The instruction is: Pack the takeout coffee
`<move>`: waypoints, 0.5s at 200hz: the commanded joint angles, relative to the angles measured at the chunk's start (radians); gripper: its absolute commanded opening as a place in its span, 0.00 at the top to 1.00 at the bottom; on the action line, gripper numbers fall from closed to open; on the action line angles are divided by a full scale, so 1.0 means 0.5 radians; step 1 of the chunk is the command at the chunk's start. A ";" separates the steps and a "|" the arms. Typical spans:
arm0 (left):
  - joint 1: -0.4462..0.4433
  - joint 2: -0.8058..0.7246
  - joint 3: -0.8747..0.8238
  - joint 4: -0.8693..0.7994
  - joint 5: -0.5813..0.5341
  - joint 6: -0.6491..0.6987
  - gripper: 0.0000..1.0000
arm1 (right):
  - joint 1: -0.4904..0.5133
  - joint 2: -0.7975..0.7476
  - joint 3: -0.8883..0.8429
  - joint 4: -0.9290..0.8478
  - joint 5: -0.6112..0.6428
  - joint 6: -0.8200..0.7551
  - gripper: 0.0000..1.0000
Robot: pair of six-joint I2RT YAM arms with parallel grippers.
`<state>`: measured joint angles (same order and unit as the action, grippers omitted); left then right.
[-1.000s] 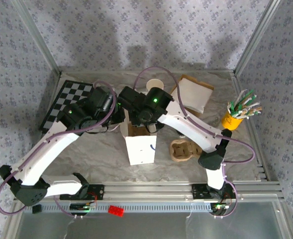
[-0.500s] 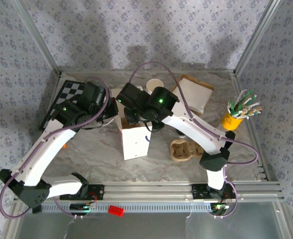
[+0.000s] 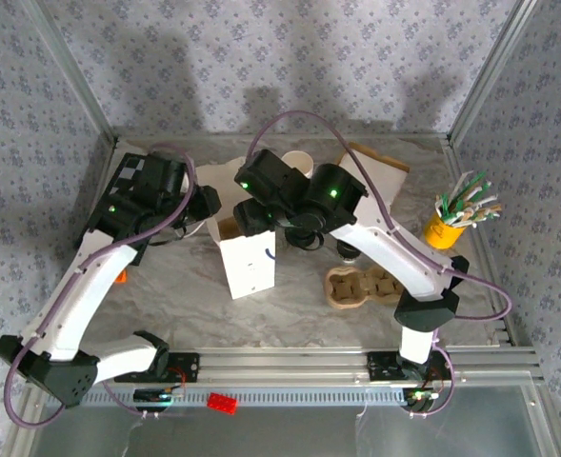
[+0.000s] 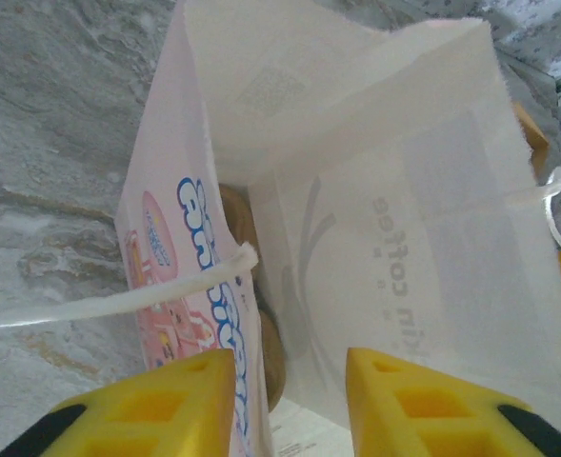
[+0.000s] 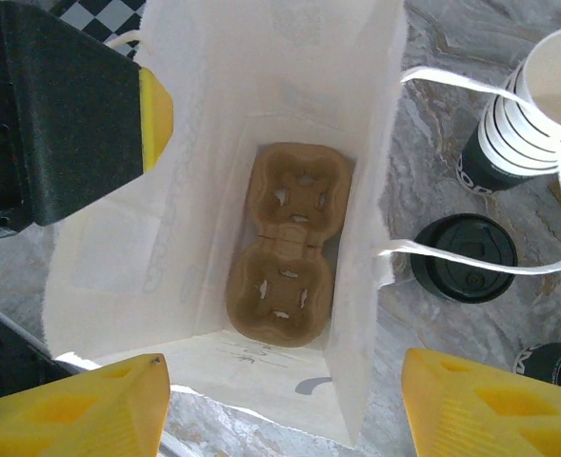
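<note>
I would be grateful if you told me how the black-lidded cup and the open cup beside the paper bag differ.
The lidded cup is closed by a black lid, while the open cup has none and its pale inside shows. The open cup tops a nested stack, whose white rims over a dark wall are visible; the lidded cup's wall is hidden from above. Both stand upright on the table, outside the paper bag.

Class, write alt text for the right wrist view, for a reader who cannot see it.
Looking straight down into an open white paper bag, a brown cardboard two-cup carrier lies flat on its bottom. Beside the bag, on the grey marbled table, stand a black-lidded cup and a stack of open paper cups. The right gripper frames the bottom edge, open.
</note>
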<state>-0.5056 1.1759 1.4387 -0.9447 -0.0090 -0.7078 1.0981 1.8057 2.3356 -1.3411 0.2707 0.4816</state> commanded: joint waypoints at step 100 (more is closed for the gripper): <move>-0.205 -0.245 0.192 -0.333 -0.112 -0.010 0.44 | -0.523 -0.581 -0.518 -0.282 -0.270 -0.287 0.18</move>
<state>-0.5690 1.0851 1.5074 -1.0809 -0.0238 -0.7002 0.9356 1.5913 2.1784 -1.4227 0.2077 0.3775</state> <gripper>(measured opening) 0.554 0.814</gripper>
